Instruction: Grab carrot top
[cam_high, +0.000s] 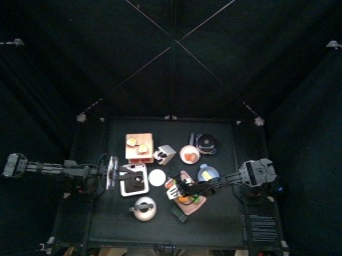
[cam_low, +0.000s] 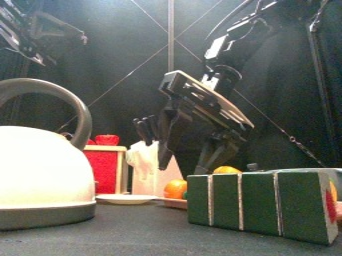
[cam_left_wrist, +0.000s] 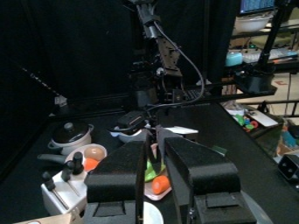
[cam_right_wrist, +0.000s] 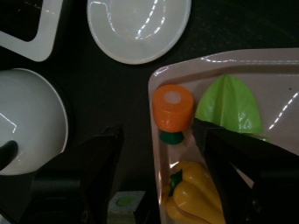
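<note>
Right claw (cam_right_wrist: 158, 179) wide, empty, above the carrot (cam_right_wrist: 174, 108) on the tray (cam_right_wrist: 268, 66) — left claw (cam_left_wrist: 155, 179) only partly open

Black table (cam_high: 96, 205): kettle (cam_low: 40, 165) at front edge, white plate (cam_right_wrist: 138, 29) beside pinkish tray (cam_right_wrist: 274, 74) (w/ toy veg), green blocks (cam_low: 267, 200) front right.

A robotics lab: a small black table (cam_high: 100, 205) penned in by black curtains (cam_high: 54, 90), two black jointed arms, and (past the curtains) metal shelving (cam_left_wrist: 267, 52) stacked with equipment.
</note>
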